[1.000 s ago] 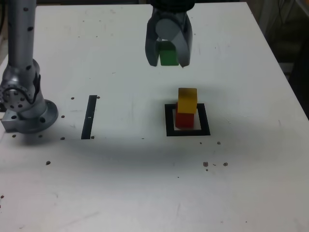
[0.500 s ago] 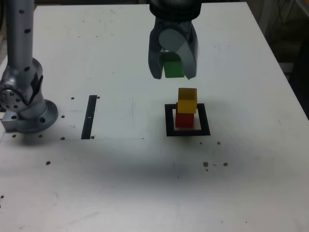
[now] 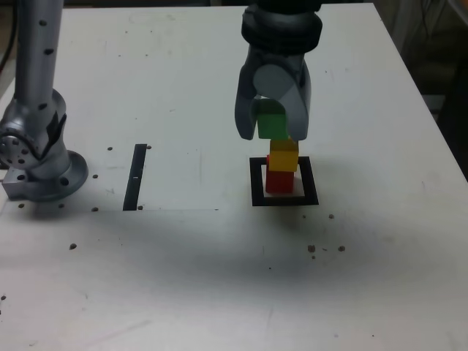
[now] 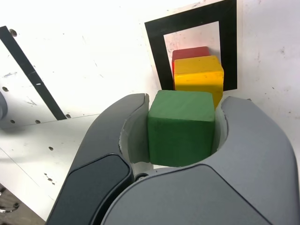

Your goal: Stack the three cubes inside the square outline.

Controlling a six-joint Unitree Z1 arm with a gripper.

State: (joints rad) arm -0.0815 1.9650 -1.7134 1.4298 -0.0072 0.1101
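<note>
My gripper [image 3: 273, 130] is shut on the green cube [image 3: 272, 126], holding it in the air just above and slightly behind the stack. The yellow cube [image 3: 284, 156] rests on the red cube [image 3: 279, 180], which stands inside the square outline [image 3: 257, 183]. In the wrist view the green cube [image 4: 181, 126] fills the space between my grey fingers [image 4: 117, 126], and beyond it I see the yellow cube [image 4: 198, 75] over the red cube [image 4: 190, 52] within the square outline [image 4: 157, 51]. The green cube does not appear to touch the yellow one.
The arm's grey base [image 3: 36, 157] stands at the exterior view's left. A thin black strip [image 3: 136, 177] lies on the white table [image 3: 183, 278] between the base and the outline. Small dark holes dot the tabletop. The table's edge runs along the exterior view's right.
My gripper has carried the green cube toward the camera, from well behind the stack to just above the yellow cube. The red and yellow cubes have stayed put.
</note>
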